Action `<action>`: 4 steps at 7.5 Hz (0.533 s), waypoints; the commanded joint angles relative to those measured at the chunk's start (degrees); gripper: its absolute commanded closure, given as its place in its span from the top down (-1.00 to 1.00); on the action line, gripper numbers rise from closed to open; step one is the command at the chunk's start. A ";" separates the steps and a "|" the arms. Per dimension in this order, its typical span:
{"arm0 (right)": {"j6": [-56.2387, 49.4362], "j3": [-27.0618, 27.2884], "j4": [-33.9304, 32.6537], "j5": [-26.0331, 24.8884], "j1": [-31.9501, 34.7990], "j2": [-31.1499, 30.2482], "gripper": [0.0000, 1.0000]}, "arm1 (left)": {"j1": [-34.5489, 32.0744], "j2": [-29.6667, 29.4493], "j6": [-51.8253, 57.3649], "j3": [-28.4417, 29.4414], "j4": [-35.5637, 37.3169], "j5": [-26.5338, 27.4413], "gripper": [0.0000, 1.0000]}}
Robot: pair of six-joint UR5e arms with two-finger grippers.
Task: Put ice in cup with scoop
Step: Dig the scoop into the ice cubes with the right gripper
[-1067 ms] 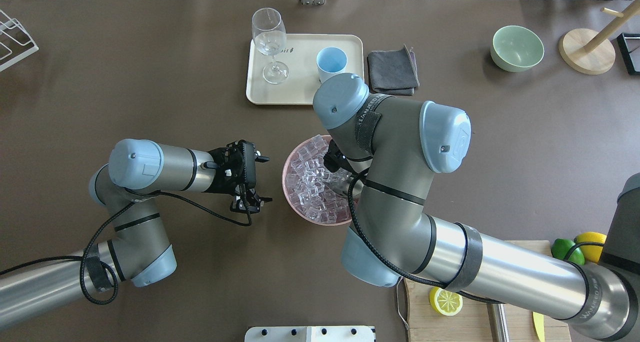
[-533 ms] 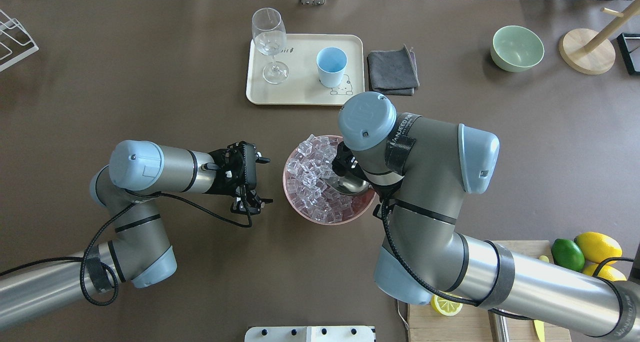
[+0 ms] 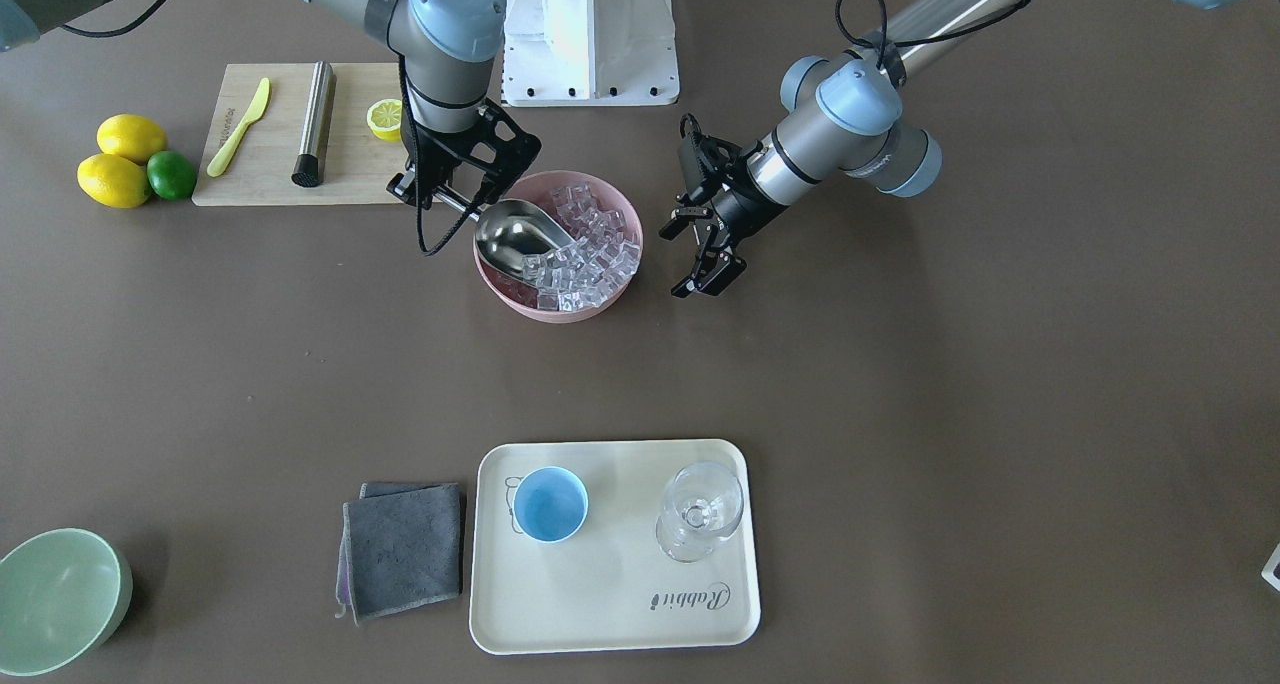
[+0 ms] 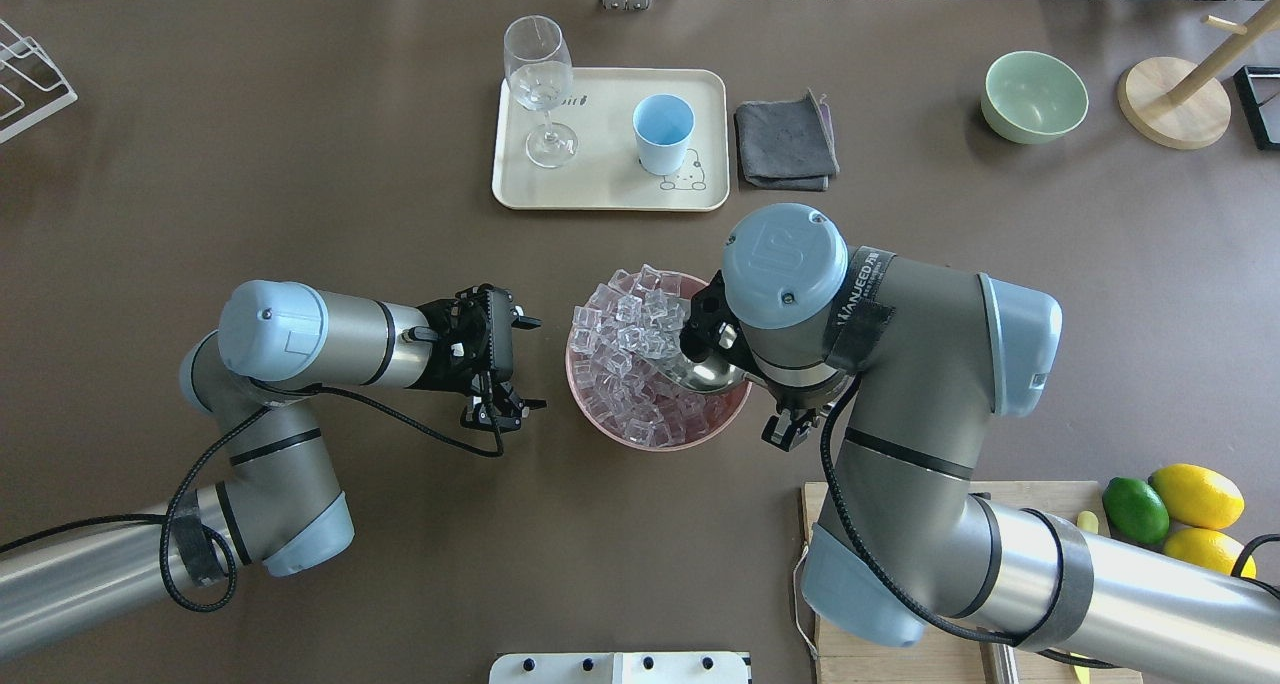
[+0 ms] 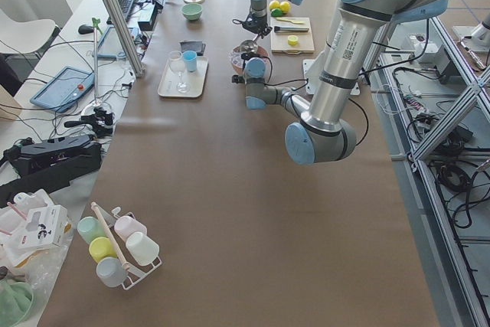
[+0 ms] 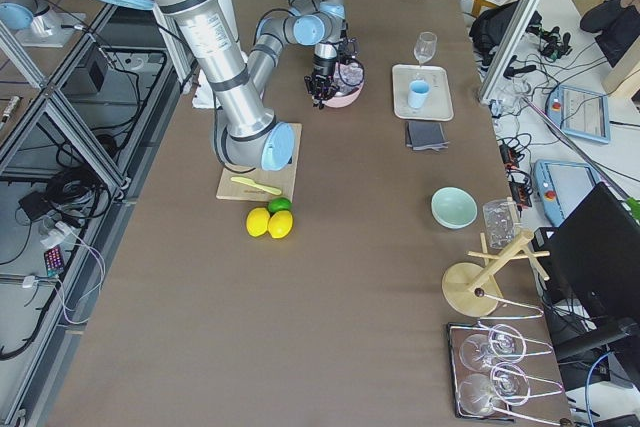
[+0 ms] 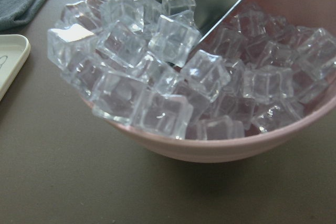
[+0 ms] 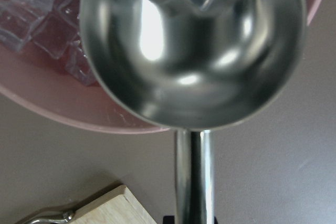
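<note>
The right gripper (image 3: 440, 196) is clenched on the thin handle of the scoop (image 3: 512, 236), whose trough lies in the pink bowl (image 3: 560, 312) against the heaped ice (image 3: 595, 249). The left gripper (image 3: 692, 261) hovers just beside the bowl, released and empty. The cup (image 3: 549, 504) stands on a tray (image 3: 620, 604) well apart from the bowl, on the far side from the robot.

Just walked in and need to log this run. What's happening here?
The right gripper holds the scoop by its handle, its mouth pushed against the ice in the pink bowl; the trough looks nearly empty. The left gripper hangs open beside the bowl. The cup stands empty on the tray.
</note>
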 commanded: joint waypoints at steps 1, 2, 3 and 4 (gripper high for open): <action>0.56 1.72 4.69 -0.70 -0.14 -2.87 -1.00 | 0.00 0.00 0.00 0.09 0.00 -0.39 0.97; 1.09 1.72 7.59 -0.70 -0.14 -4.27 -1.00 | 0.00 0.00 0.00 0.09 0.00 -0.39 0.97; 1.09 1.72 8.92 -0.70 -0.14 -4.72 -1.00 | 0.00 0.00 -0.09 0.09 0.00 -0.39 0.97; 1.09 1.81 9.02 -0.70 -0.14 -4.73 -1.00 | 0.00 0.00 0.00 0.09 0.00 -0.39 0.97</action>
